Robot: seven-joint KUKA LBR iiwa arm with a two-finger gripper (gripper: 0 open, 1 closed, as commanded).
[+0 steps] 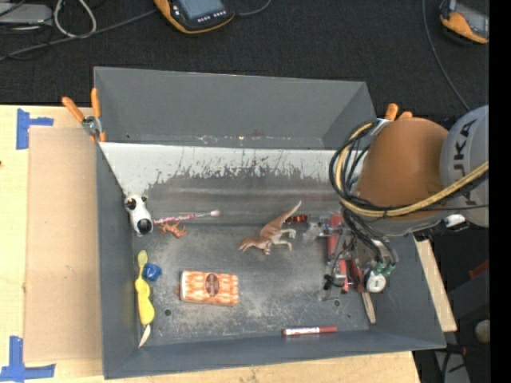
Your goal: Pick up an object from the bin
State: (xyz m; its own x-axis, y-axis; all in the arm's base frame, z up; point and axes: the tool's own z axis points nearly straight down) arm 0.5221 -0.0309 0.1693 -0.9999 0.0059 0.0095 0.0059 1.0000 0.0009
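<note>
Gripper [342, 276] over bin [239, 110] floor, right side (brown toy dinosaur [270, 235] nearby, left).

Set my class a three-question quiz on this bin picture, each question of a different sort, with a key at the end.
1. Multiple choice: in the bin, the brown dinosaur toy lies
A) tucked in a corner
B) near the middle, left of the gripper
C) up on the rim
2. True or false: the orange packet lies apart from the red marker.
3. Fill in: the yellow banana-shaped toy lies along the view's ____ wall.
Key: 1 B; 2 true; 3 left.
</note>
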